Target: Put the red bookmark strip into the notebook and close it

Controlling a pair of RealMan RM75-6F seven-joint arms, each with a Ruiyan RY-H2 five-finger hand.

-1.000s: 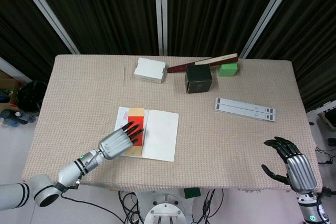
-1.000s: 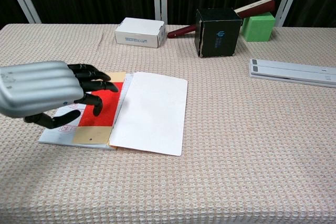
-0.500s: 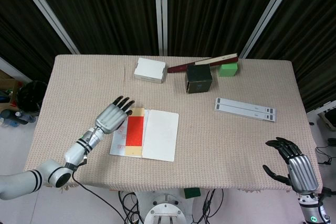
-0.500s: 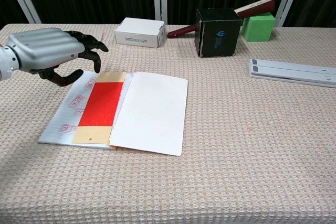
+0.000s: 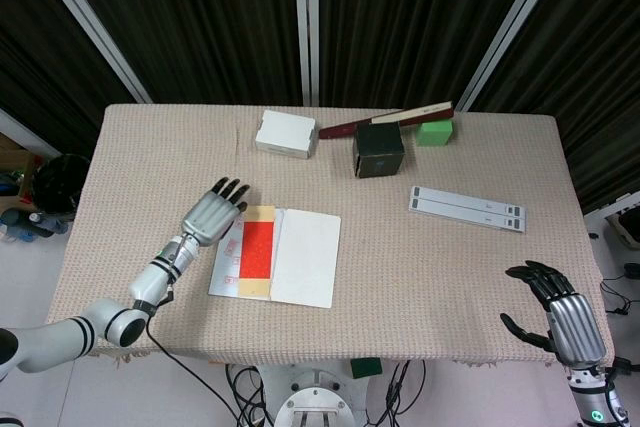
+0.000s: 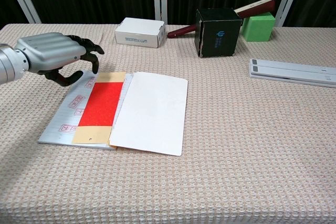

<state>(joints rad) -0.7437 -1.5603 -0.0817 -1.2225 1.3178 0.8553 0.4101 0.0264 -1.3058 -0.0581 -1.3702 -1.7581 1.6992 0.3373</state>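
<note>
I have the left hand (image 6: 52, 56) hovering at the far-left corner of the open notebook (image 6: 149, 114), fingers loosely curled and holding nothing. The red bookmark strip (image 6: 102, 104) lies flat on the notebook's left side, just beside the spine, so by my reading only the closing is left. The right hand (image 5: 562, 322) hangs off the near-right table edge, well apart from everything, fingers spread and empty.

The risk I see is in the flip — if my fingers catch the strip instead of the cover edge, I drag it out of the notebook. The left cover lies flat on the cloth-covered table (image 6: 252, 156), so getting under it could shove the whole notebook sideways, since nothing pins the white right-hand page (image 5: 305, 255).
</note>
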